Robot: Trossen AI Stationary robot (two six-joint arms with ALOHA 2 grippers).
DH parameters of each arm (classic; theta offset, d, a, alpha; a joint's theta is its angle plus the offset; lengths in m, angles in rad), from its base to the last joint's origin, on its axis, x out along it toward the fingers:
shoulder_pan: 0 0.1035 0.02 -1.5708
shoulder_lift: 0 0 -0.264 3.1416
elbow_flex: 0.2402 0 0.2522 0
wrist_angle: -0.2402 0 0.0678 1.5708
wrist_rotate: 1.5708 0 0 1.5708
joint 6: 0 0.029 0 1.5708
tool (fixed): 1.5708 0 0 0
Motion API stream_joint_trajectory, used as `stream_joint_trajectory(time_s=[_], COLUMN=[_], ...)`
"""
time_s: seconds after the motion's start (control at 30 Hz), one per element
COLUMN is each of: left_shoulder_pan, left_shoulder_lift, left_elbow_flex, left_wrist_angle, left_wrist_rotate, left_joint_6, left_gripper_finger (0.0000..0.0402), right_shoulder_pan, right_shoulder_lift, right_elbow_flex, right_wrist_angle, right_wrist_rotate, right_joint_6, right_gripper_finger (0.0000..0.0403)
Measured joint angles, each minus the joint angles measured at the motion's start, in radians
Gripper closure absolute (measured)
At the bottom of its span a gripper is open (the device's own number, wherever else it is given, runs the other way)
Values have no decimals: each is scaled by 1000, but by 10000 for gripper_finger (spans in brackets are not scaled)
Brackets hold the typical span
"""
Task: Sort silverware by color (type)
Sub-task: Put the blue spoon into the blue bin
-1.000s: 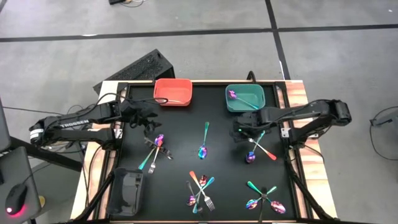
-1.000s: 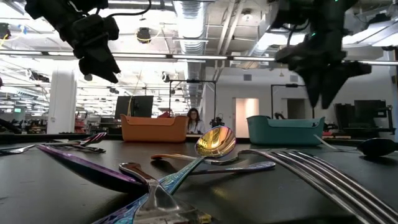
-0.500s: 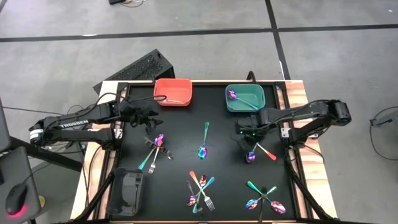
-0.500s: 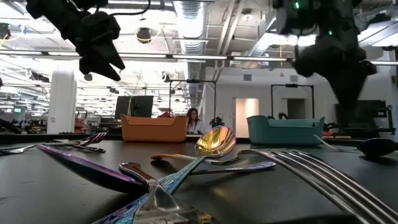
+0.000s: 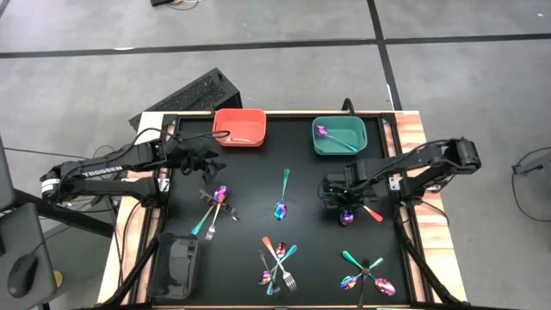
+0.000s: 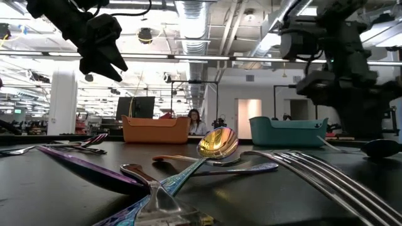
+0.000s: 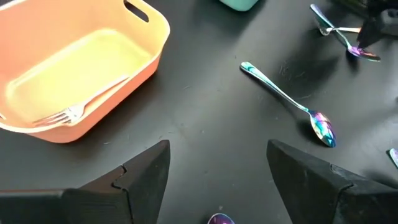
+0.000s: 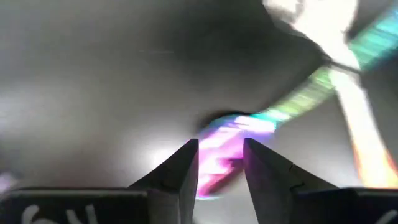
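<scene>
Descending near the bench's right edge, right hand (image 5: 341,200) is straddling a rainbow spoon (image 5: 347,216), fingers part-open, nothing gripped yet.

A grey concrete floor (image 5: 258,77) crossed by dark tape lines (image 5: 258,47) surrounds the black-topped table (image 5: 250,220). Beyond it lies an open hall with white ceiling ducts (image 6: 195,19), long strip lights (image 6: 50,55) and a white column (image 6: 61,100) (a person (image 6: 196,122) sits far back).
</scene>
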State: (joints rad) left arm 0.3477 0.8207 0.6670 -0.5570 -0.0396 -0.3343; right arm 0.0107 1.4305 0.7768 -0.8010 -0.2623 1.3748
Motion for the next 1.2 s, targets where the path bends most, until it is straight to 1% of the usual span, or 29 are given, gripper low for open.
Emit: stream_joint_trajectory(time_s=[0.07, 0.13, 0.23, 0.3, 0.37, 0.5, 0.63, 0.7, 0.77, 0.87, 0.93, 1.03, 1.2], left_shoulder_pan=[0, 0, 0, 0, 0, 0, 0, 0, 0, 0, -1, -2, -2], left_shoulder_lift=[0, 0, 0, 0, 0, 0, 0, 0, 2, 6, 5, 6, 5], left_elbow_flex=[0, 0, 0, 0, 0, 0, 0, 0, 0, 0, 0, 0, 0], left_wrist_angle=[2, 16, 48, 68, 82, 109, 107, 107, 109, 110, 110, 100, 97], left_wrist_rotate=[-1, -8, -12, -12, -12, -12, -12, -13, -19, -19, -4, 29, 43], left_joint_6=[11, 25, 26, 27, 26, 26, 24, 21, 21, 8, -16, -42, -45], left_gripper_finger=[145, 145, 145, 145, 145, 145, 145, 145, 145, 145, 145, 145, 145], right_shoulder_pan=[-3, -19, -55, -75, -92, -121, -114, -107, -110, -104, -88, -65, -46], right_shoulder_lift=[-2, -2, -2, -2, -2, -2, 3, 50, 112, 234, 299, 390, 512], right_elbow_flex=[-2, -6, -6, -6, -6, -6, 7, 41, 81, 201, 287, 415, 577], right_wrist_angle=[149, 328, 574, 675, 719, 716, 722, 728, 692, 637, 505, 400, 313], right_wrist_rotate=[11, 52, 189, 274, 324, 337, 337, 337, 307, 261, 246, 237, 211], right_joint_6=[-43, -16, 79, 88, 87, 87, 81, 52, 28, -5, -11, -33, -86], right_gripper_finger=[253, 252, 252, 252, 252, 252, 252, 252, 252, 253, 253, 253, 253])
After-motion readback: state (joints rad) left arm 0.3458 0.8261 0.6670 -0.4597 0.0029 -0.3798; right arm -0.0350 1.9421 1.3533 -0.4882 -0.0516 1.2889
